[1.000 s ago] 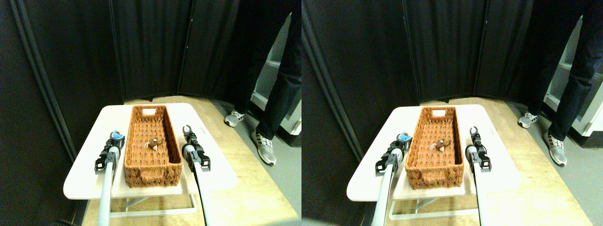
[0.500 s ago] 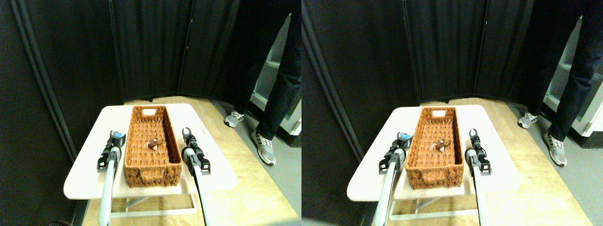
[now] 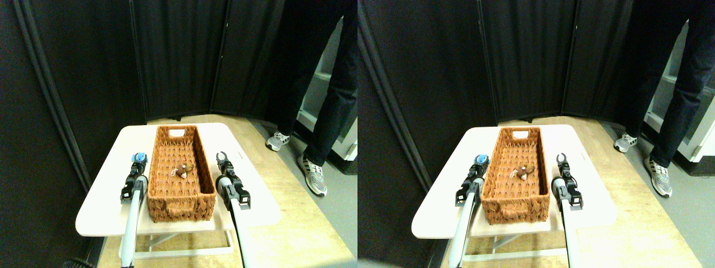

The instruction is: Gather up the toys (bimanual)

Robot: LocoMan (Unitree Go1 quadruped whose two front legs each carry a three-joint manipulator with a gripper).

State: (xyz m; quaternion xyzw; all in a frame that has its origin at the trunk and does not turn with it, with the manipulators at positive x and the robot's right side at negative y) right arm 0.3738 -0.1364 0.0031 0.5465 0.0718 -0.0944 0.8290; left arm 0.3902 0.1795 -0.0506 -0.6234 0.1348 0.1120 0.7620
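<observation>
Stereo pair view: my left gripper (image 3: pixel 138 158) clasped blue toy (image 3: pixel 140 157) over white table (image 3: pixel 100 195); right gripper (image 3: pixel 222 156) gaped empty, wicker basket (image 3: pixel 180 167) between them; black curtains (image 3: pixel 179 56) behind.

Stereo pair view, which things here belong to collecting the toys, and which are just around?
Part of the job:
blue toy at the left gripper
brown toy inside the basket
right gripper, jaws open and empty

Just around:
white table
person's legs
black curtain
</observation>
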